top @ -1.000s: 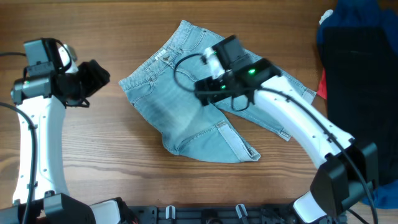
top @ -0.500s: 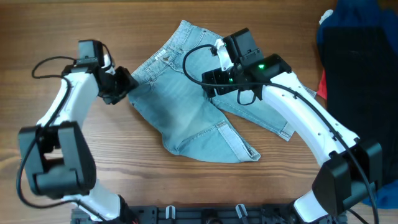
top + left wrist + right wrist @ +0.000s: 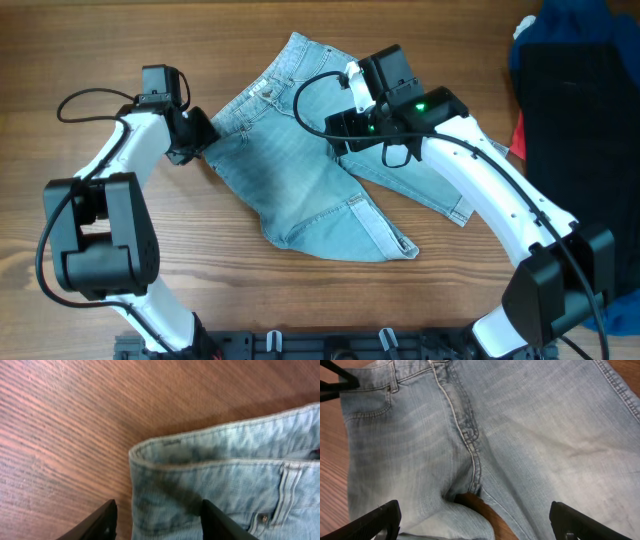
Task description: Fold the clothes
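The light blue denim shorts point(image 3: 310, 185) lie spread on the wooden table, waistband at the upper left, legs toward the lower right. My left gripper point(image 3: 200, 135) is open at the waistband's left corner; in the left wrist view its fingers point(image 3: 157, 525) straddle the denim edge point(image 3: 220, 480). My right gripper point(image 3: 345, 140) is open and hovers over the crotch of the shorts. In the right wrist view its fingers point(image 3: 475, 522) sit wide apart above the seam point(image 3: 470, 445).
A pile of black point(image 3: 575, 120), dark blue point(image 3: 575, 22) and red clothes lies at the right edge of the table. Bare wood surrounds the shorts on the left and front.
My left arm swung from the table's left side to the waistband corner of the shorts. My right gripper shifted slightly up and right over the shorts.
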`<state>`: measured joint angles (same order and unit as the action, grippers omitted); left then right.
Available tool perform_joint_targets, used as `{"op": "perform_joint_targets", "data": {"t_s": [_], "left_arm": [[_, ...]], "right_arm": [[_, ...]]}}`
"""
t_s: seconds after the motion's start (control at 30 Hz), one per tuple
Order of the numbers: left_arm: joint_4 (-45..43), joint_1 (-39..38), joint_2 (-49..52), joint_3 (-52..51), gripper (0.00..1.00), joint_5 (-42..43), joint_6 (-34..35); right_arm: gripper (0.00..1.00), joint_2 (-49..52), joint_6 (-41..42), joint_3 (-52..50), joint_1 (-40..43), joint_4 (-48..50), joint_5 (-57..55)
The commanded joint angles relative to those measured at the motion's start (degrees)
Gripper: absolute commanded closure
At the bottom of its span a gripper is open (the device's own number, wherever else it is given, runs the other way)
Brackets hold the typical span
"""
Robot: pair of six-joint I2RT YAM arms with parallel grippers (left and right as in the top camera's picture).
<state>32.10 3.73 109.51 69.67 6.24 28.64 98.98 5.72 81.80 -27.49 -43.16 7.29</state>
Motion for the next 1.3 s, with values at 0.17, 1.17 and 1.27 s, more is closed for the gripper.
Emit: {"op": "perform_joint_targets", "data": {"t_s": [0.17, 1.17, 1.27], "left_arm": [[-1.1, -0.3, 2.7, -0.4, 0.67, -1.2, 2.1], [19.6, 4.6, 2.9, 21.4, 0.01, 20.1, -9.4], [30.4, 1.1, 2.9, 21.4, 0.12, 15.3, -16.0]], "right_arm": [[0.04, -1.1, -1.2, 0.2, 0.0, 0.5, -3.3], [0.00, -0.9, -0.5, 0.2, 0.2, 5.4, -6.0], [0.01, -0.9, -1.2, 0.2, 0.2, 5.1, -6.0]]}}
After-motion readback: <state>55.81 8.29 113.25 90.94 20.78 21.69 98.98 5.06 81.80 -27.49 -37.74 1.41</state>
